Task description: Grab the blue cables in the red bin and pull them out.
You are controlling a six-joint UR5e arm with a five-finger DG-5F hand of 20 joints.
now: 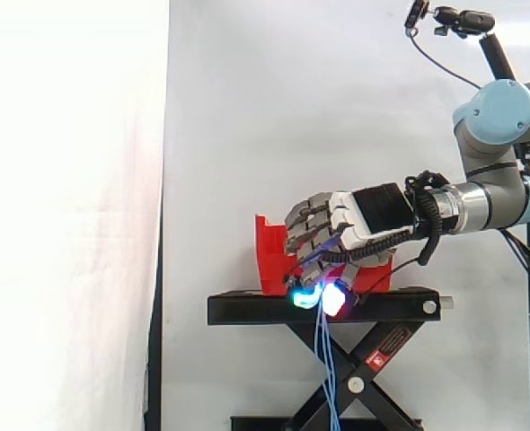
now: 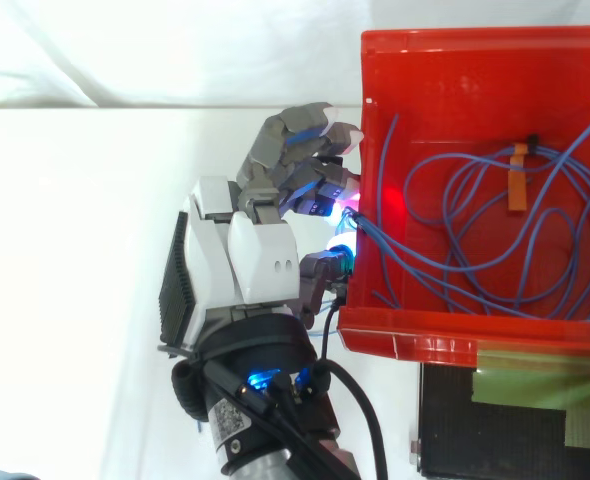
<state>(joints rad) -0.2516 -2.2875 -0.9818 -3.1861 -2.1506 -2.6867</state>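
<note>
The hand (image 2: 243, 262) is curled tight on the blue cables (image 1: 324, 359) at the red bin's (image 2: 405, 345) rim. Most loops lie inside at its three o'clock, and some strands dangle toward six.

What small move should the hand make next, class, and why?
Probably draw the hand away from the red bin without loosening. Its fingers are curled on the blue cables at the bin's rim; some strands hang below the black stand, but most of the coil lies inside the bin.
</note>
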